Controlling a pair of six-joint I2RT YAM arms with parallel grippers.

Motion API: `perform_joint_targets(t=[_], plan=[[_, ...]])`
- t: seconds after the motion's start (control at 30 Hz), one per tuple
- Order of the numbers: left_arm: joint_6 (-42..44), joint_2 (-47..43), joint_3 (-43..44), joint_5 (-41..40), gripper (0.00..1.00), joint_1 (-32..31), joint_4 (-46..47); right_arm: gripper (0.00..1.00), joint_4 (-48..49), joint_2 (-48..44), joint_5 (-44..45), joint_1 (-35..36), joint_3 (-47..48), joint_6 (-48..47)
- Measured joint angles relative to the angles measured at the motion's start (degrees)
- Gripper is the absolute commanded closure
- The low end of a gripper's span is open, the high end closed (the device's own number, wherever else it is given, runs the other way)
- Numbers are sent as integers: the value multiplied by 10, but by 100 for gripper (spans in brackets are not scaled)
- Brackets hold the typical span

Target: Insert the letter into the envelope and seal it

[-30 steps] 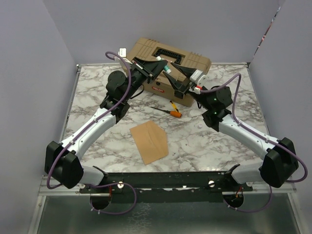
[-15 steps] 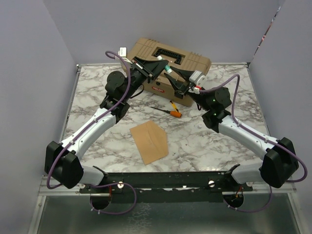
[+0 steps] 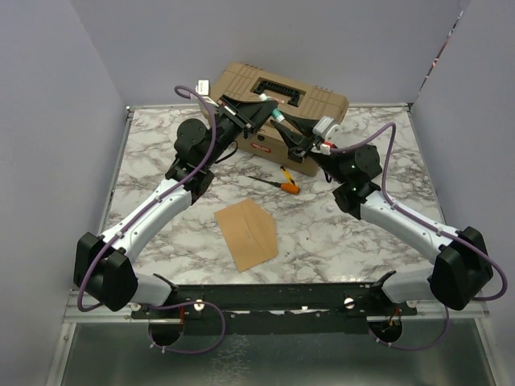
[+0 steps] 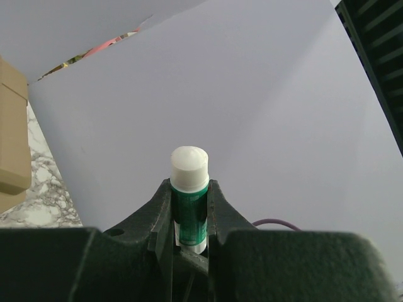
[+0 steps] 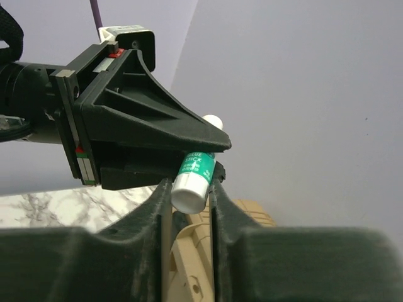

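Envelope (image 3: 246, 233) of brown kraft paper, flat on the marble-patterned tabletop (image 3: 362, 241), turned at an angle with one corner pointing to the far side. Faint crease lines slanting across its face. Placed near the front edge of the tabletop, roughly midway between the two arms, touched by neither arm.

Well apart from both sets of fingers — those raised at the far side of the tabletop, meeting tip to tip in the air just in front of a tan toolbox (image 3: 314, 100).

Left fingers (image 4: 158, 211) clamped on a glue stick (image 4: 189, 195): green body pinched between them, rounded white cap standing out past them. Right fingers (image 5: 162, 201) closed from the opposite side on the stick's other end, flat and white, one finger pressed against each side of it. Green label with white lettering visible just beyond the right fingers, tucked under the tip of the left ones. Glue stick held between the two, clear of the tabletop.

Small orange-handled tool (image 3: 288, 183) lying flat between toolbox and envelope — touching neither.
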Motion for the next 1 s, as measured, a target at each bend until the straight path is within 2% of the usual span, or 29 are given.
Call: perform_joint_targets(t=[0.03, 0.07, 0.17, 0.27, 0.43, 0.63, 0.8, 1.0], plan=[[0, 0, 0, 0, 100, 0, 1, 97, 0, 0, 1, 1, -1, 2], [-1, 0, 0, -1, 100, 0, 1, 99, 0, 0, 4, 1, -2, 3], [0, 0, 0, -2, 100, 1, 4, 100, -3, -3, 11, 0, -2, 21], [6, 0, -3, -2, 100, 0, 18, 99, -25, -16, 22, 0, 1, 76], [41, -9, -17, 6, 100, -4, 83, 99, -83, -38, 34, 1, 29, 250], [76, -10, -34, 43, 100, -2, 190, 100, -120, -54, 55, 5, 46, 547], [34, 2, -34, 77, 100, 16, 261, 100, -186, -57, 51, 5, 91, 655], [40, 3, -31, 123, 100, 26, 280, 100, -204, -61, 44, 3, 94, 764]])
